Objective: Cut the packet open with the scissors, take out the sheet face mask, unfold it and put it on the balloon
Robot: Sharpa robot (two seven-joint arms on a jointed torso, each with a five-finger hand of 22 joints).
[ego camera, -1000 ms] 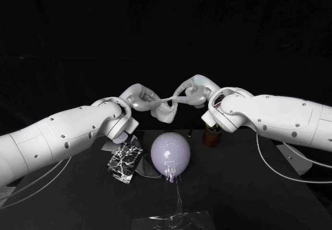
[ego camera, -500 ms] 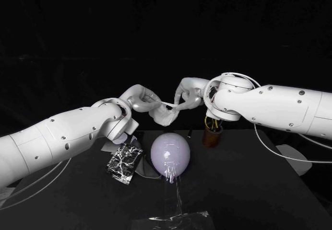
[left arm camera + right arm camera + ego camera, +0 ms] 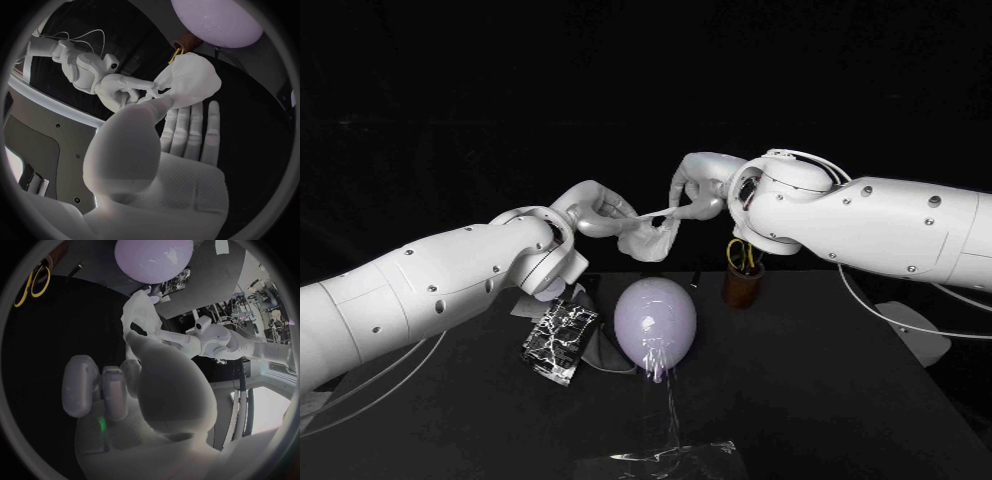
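1. The mask, white and limp, is pinched at one end by the left hand and at the other by the right hand.
2. It is pulled into a thin strip between the hands, with a crumpled, partly folded pouch hanging beneath.
3. The pale lilac balloon is seen below both hands, apart from the mask.

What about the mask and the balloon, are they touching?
Apart. In the head view the mask hangs from the left hand and right hand, with a dark gap between its lower edge and the balloon.
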